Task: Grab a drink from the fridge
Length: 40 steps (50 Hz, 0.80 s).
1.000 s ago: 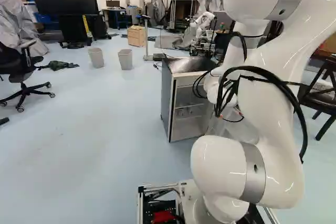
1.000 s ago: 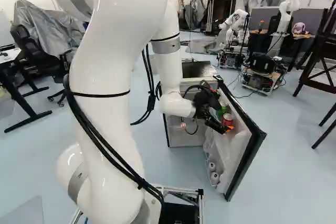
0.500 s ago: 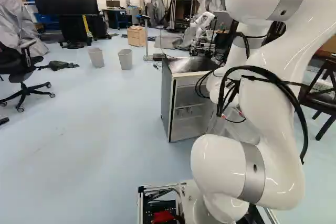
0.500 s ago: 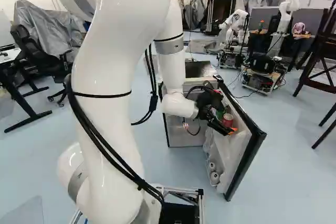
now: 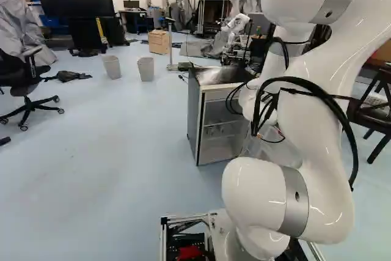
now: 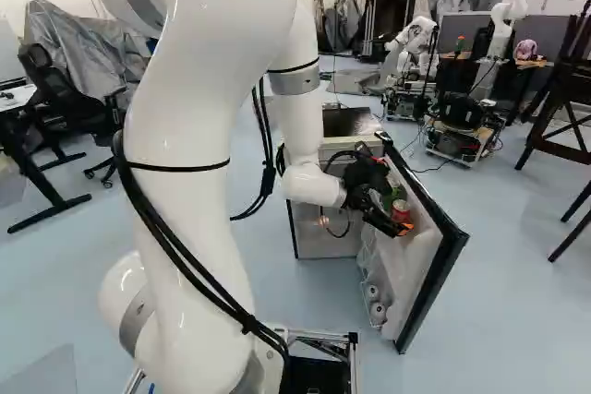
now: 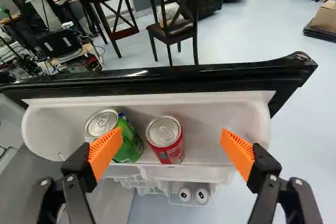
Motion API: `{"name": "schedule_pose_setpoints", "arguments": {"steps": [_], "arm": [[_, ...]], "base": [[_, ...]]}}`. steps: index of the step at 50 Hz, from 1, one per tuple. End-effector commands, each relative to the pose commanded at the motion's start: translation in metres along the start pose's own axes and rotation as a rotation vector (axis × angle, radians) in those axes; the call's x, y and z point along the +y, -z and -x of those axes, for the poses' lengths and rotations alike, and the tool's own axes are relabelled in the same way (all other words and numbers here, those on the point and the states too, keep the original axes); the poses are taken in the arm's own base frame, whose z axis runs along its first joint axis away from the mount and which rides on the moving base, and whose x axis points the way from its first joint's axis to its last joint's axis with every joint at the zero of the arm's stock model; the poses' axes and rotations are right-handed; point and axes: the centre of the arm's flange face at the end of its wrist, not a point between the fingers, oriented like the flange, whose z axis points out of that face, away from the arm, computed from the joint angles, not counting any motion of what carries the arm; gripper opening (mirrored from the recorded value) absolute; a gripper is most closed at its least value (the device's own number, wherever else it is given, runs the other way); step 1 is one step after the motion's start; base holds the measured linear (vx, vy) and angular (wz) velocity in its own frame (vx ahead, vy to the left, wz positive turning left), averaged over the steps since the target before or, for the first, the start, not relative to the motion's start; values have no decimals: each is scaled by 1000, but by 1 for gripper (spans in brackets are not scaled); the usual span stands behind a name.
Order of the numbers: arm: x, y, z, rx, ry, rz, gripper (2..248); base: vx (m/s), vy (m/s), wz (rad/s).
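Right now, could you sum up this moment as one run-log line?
tool: black two-finger gripper, open | drinks: green metal can, red metal can, side by side, neither gripped | place: white fridge-door shelf

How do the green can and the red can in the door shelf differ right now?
Colour: the green can is mainly green, the red can mainly red.
View: one orange pad partly hides the green can; neither pad covers the red can, which shows between the open jaws.
Pose: the green can looks more slanted than the red can, perhaps partly from the viewing angle.
Shared: both have silver lids and sit in the door shelf.
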Motion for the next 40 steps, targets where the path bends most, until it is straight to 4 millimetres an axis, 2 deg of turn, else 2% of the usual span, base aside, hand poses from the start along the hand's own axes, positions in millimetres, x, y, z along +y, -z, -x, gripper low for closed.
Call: {"name": "schedule_pose_setpoints", "arguments": {"steps": [40], "arm": [[-4, -6, 6, -7, 8, 3, 247]], "base": [[0, 0, 0]]}}
